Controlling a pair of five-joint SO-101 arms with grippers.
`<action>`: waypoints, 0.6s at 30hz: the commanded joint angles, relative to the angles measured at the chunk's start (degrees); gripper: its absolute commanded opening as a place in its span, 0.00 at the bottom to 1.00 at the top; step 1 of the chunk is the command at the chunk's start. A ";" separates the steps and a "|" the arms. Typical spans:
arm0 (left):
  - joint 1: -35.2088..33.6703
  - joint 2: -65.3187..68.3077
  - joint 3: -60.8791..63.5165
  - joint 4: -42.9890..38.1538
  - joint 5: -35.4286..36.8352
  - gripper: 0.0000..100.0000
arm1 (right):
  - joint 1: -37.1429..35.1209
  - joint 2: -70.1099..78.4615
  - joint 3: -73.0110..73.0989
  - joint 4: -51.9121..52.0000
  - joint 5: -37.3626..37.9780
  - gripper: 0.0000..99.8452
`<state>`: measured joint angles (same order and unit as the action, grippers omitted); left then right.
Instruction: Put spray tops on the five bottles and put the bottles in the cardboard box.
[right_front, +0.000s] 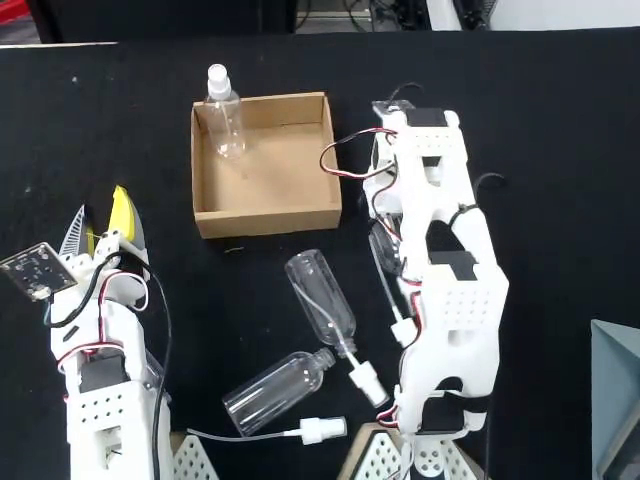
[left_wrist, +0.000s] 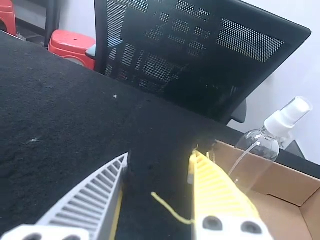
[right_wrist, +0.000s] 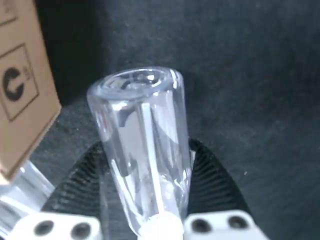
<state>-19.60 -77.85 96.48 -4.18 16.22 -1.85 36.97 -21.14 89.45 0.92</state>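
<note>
Plastic spray bottle (right_wrist: 140, 125) beside cardboard box (right_wrist: 20, 85) looked light, slick; right gripper (right_wrist: 147, 175) pinched mid-body, left gripper (left_wrist: 159, 162) spread, empty.

From above, the right arm (right_front: 445, 290) sits right over the bottle (right_wrist: 142, 140) it's clamping, so you only catch a sliver. Up close, the bottle's neck end runs out of view. Grey thing (right_front: 617, 400) beside that arm is chopped off at the edge, can't tell what.

Bright, even light; white glints on the base of the bottle (right_wrist: 142, 150).
</note>
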 joint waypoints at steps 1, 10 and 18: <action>-0.22 -0.70 1.45 0.26 -0.44 0.19 | 0.35 -0.66 -3.12 0.88 -10.20 0.02; -0.22 -0.70 1.45 0.26 -0.44 0.19 | -0.88 -0.92 -3.56 6.51 -31.21 0.02; -0.31 -0.70 1.45 0.26 -0.44 0.19 | -2.11 -1.01 -3.56 10.11 -48.70 0.02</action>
<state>-19.60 -77.85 96.48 -4.18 16.22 -2.64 36.97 -21.49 98.07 -42.51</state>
